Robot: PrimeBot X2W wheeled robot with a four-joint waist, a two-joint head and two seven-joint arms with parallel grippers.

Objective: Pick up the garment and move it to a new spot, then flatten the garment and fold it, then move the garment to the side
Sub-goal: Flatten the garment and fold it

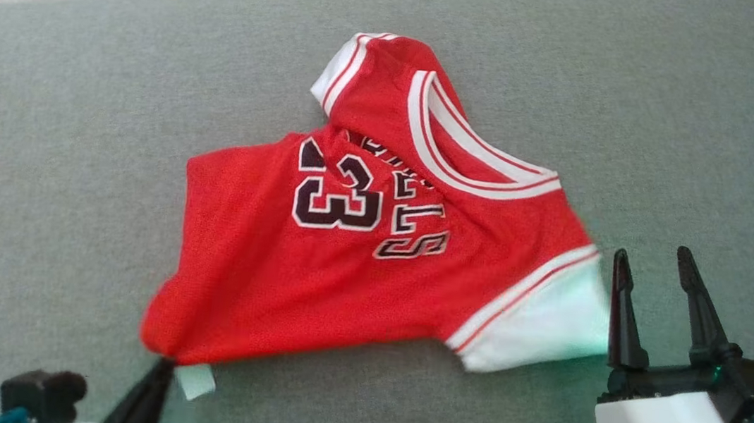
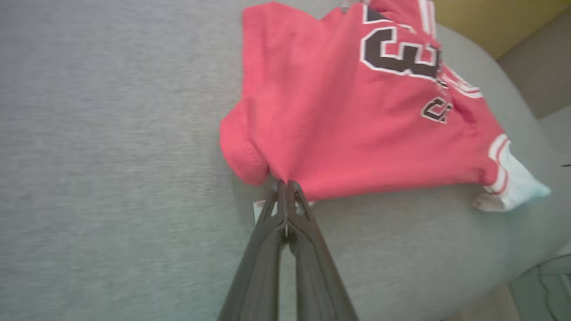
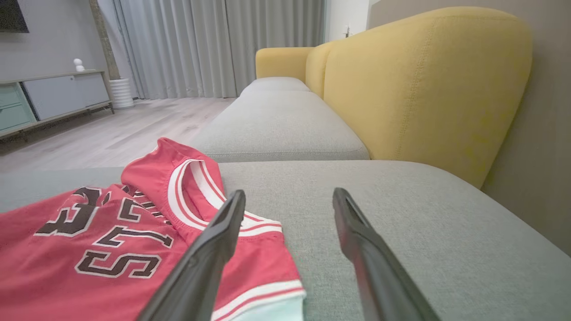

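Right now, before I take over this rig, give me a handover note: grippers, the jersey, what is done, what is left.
Left gripper: shut on the lower corner of the jersey.
Right gripper: open, holding nothing, close beside the jersey's white-edged sleeve.
Jersey: lies on the grey sofa cushion, number side up, far shoulder folded over, cloth wrinkled.
Done: one corner gripped.
Left: the jersey is not yet flat or folded, so flatten it, fold it, then move it to the side.
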